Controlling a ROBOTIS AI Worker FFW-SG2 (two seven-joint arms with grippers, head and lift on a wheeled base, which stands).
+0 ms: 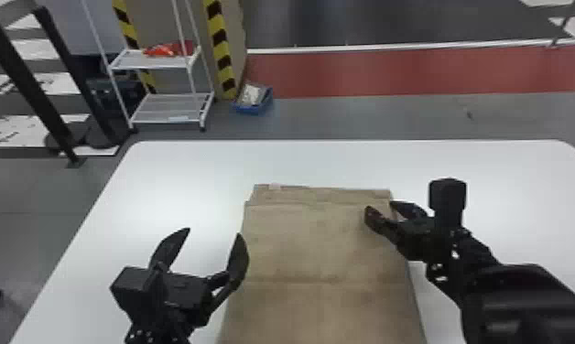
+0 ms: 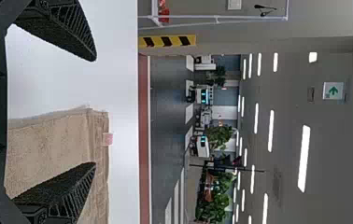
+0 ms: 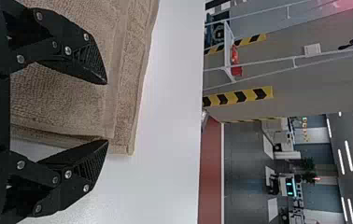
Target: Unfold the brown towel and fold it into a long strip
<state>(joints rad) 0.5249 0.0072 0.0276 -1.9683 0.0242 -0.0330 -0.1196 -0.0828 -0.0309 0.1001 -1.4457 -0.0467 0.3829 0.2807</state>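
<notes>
Flat white counter (image 1: 172,183) beneath folded brown terry towel (image 1: 318,247); my left jaws open, right ones closing; pinch edge layers (image 3: 132,84) squarely, lift evenly.

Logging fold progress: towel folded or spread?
Folded: the brown towel shows stacked layers, an upper edge lying just short of the lower one's far edge.

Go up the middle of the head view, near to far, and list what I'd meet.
Brown towel → white table → gray floor → red floor strip → thin white strip → dark floor
</notes>
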